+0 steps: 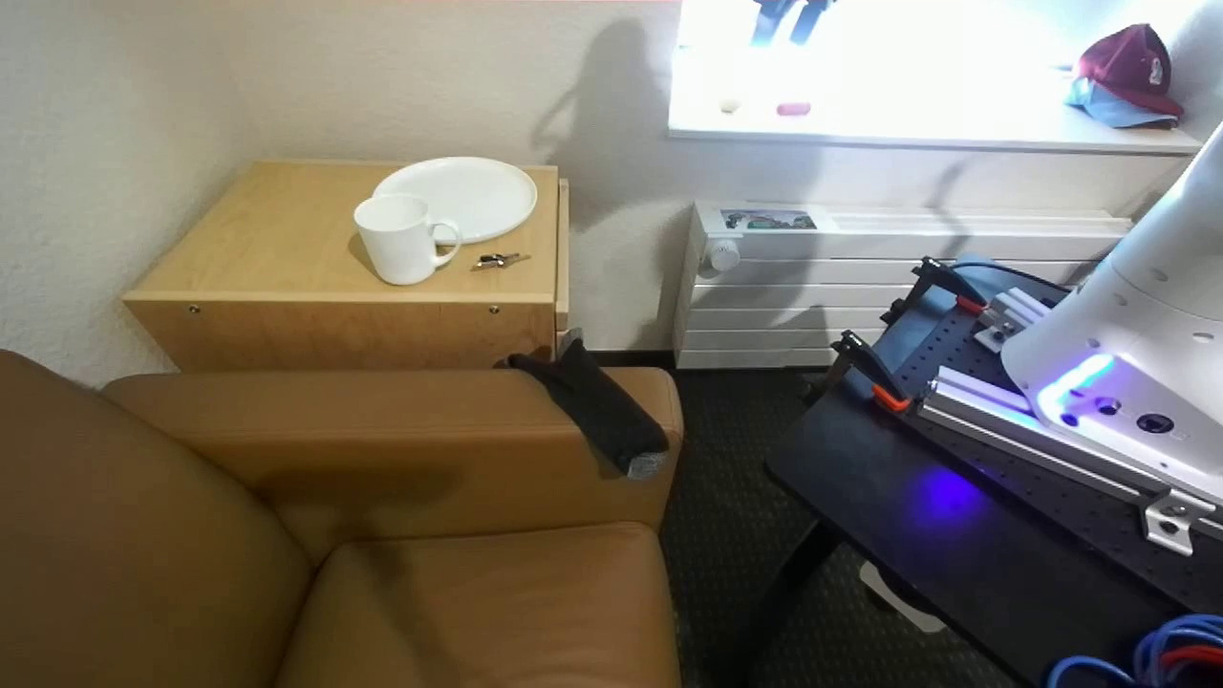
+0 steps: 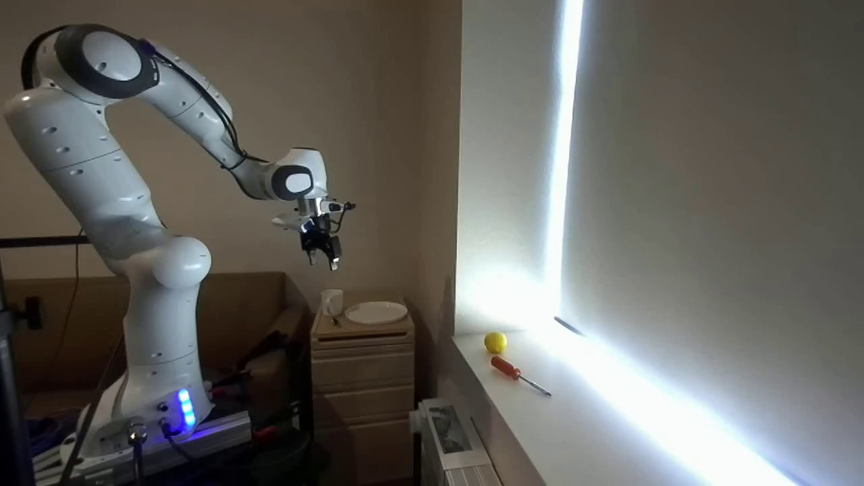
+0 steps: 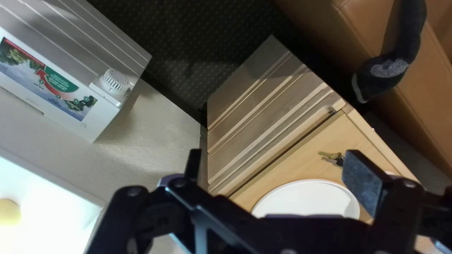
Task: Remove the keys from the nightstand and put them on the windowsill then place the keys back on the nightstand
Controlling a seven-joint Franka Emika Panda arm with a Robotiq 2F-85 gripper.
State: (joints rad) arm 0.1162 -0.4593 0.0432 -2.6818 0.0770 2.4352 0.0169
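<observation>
Nearest to the wrist camera stands the gripper (image 3: 277,169), and its fingers (image 3: 361,180) are wide apart. At ten o'clock from it, the heater (image 3: 81,42) carries a label (image 3: 44,81) with a red arrow; the print is too small to be read. In an exterior view, a cap (image 1: 1126,75) at the three o'clock end of the windowsill (image 1: 936,119) bears a pale mark. The keys (image 3: 332,156) lie on the nightstand (image 3: 300,167), up and to the right from the gripper in the wrist view, and one fingertip seems to hide part of them. In an exterior view, the keys (image 2: 335,322) are well below the gripper, at six o'clock.
</observation>
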